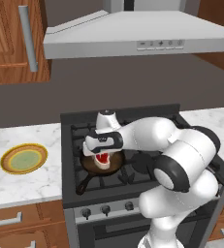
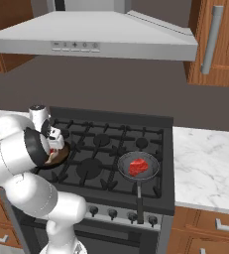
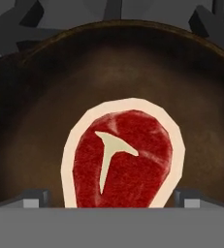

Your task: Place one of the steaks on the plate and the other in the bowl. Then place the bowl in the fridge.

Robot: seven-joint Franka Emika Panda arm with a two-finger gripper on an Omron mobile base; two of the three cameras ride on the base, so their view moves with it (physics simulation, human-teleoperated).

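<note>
One red steak (image 3: 123,157) lies flat in a dark pan (image 3: 45,126), the other (image 2: 138,166) in a second pan (image 2: 153,159); the plate (image 1: 24,158) sits bare.

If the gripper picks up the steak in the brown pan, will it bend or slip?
The steak is a thin, flat raw cut, so it would probably sag at the ends when lifted. Its fat rim may be slippery. The open gripper straddles it over the brown pan, so a grip across the middle seems safest.

A glossy white arm (image 1: 181,160) of rounded segments, with dark bands at its joints.
</note>
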